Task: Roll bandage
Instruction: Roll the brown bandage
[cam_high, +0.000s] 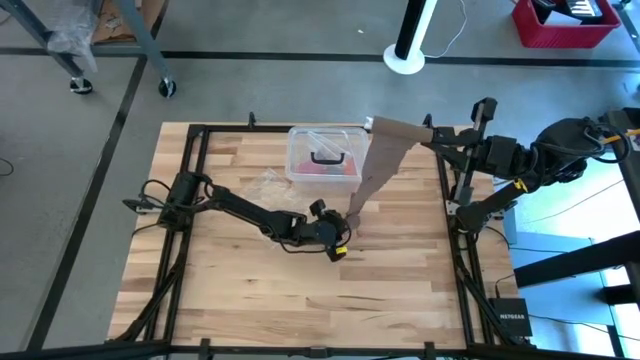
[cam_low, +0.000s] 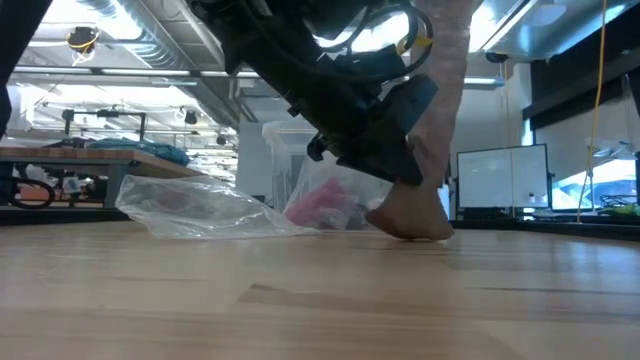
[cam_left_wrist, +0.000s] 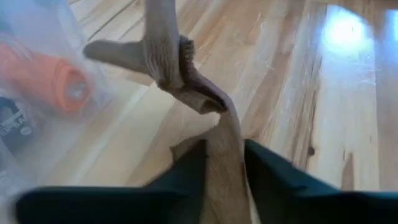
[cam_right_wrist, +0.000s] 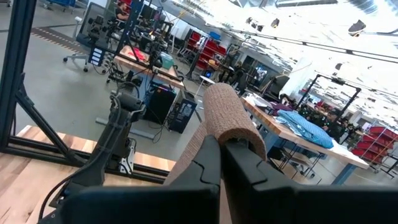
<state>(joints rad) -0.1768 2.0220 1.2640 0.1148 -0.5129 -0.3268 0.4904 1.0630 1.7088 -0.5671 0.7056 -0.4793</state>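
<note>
Fingers of the left gripper (cam_left_wrist: 224, 180) pinch the bandage (cam_high: 383, 160) at its low end, mid-table, where the strip twists and touches the wood. From there it climbs far and right, past the box (cam_high: 322, 155), to the right gripper (cam_high: 428, 135), clamped on the top end above the table's far-right edge. Its long axis runs between them, so rolling likely continues at the right end, already partly rolled.

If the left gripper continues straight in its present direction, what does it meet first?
Most likely the bandage itself: the left gripper holds the strip, which bunches just ahead. Beyond lies bare table; depth is uncertain.
</note>
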